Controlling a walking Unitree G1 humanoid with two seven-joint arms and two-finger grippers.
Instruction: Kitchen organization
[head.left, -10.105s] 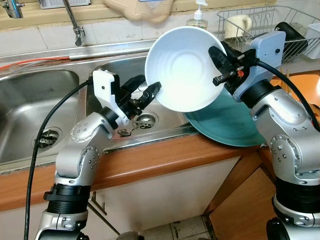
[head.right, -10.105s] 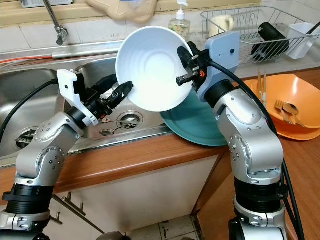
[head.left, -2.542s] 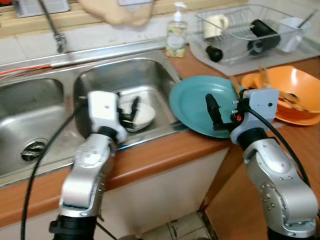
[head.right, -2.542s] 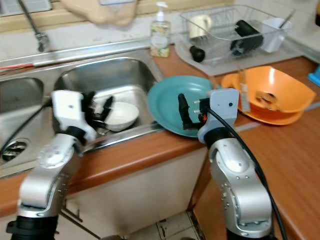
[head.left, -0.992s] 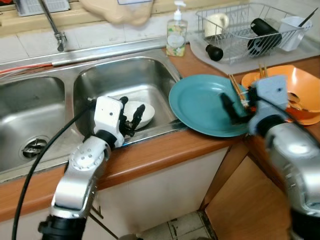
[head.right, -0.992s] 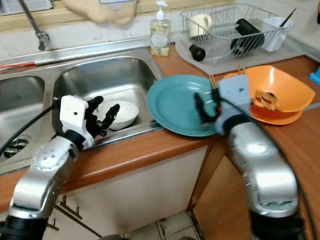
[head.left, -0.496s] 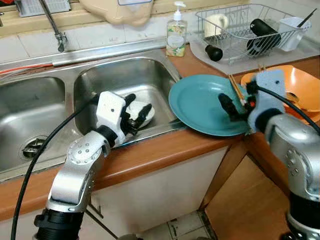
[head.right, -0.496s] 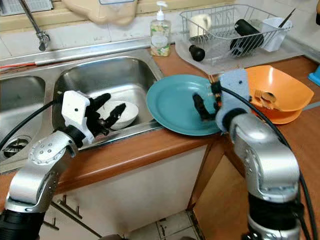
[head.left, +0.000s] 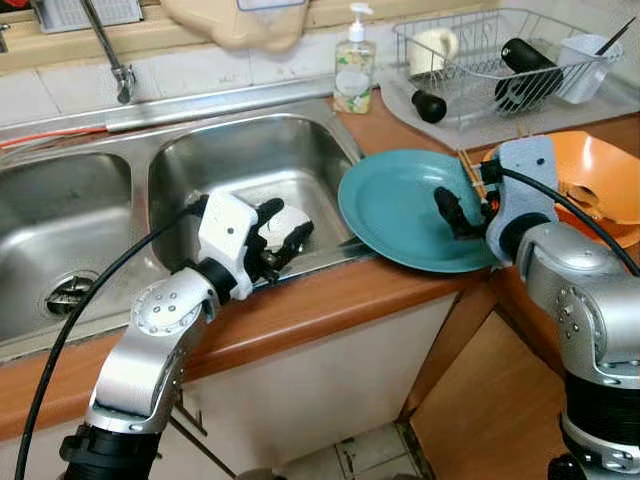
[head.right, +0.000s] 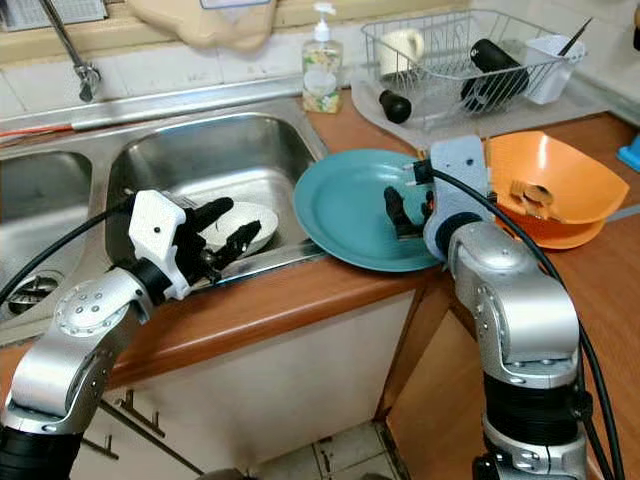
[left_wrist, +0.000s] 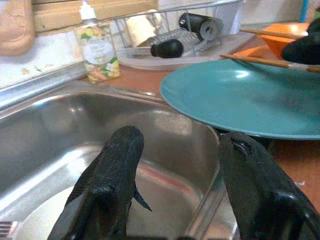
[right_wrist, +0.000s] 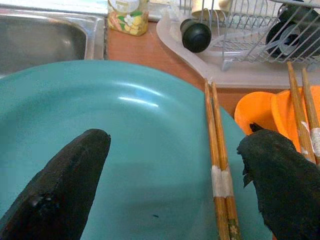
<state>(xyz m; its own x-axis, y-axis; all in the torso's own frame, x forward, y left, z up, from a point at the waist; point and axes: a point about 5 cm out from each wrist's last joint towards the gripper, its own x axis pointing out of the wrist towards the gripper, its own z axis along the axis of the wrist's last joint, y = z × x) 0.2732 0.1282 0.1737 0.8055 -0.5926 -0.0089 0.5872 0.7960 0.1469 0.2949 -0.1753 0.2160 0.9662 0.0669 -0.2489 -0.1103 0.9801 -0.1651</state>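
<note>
A white bowl (head.right: 262, 222) lies in the right sink basin (head.left: 250, 160). My left gripper (head.left: 285, 222) hovers open just above the bowl, near the basin's front rim, with nothing between its fingers (left_wrist: 112, 170). A teal plate (head.left: 400, 205) rests on the wooden counter and overhangs the sink's right edge. A pair of wooden chopsticks (right_wrist: 216, 155) lies across the plate's right side. My right gripper (head.left: 453, 213) is open low over the plate, its fingers either side of the chopsticks and apart from them.
An orange bowl (head.left: 605, 175) with cutlery sits right of the plate. Behind stands a wire dish rack (head.left: 500, 60) with a mug and a black bottle. A soap bottle (head.left: 352, 70) is by the sink, a faucet (head.left: 110, 55) at the back left.
Ten seconds ago my right gripper held the white bowl up; it now lies in the sink. Lately the left gripper drew back toward the rim, and the right one settled over the plate.
</note>
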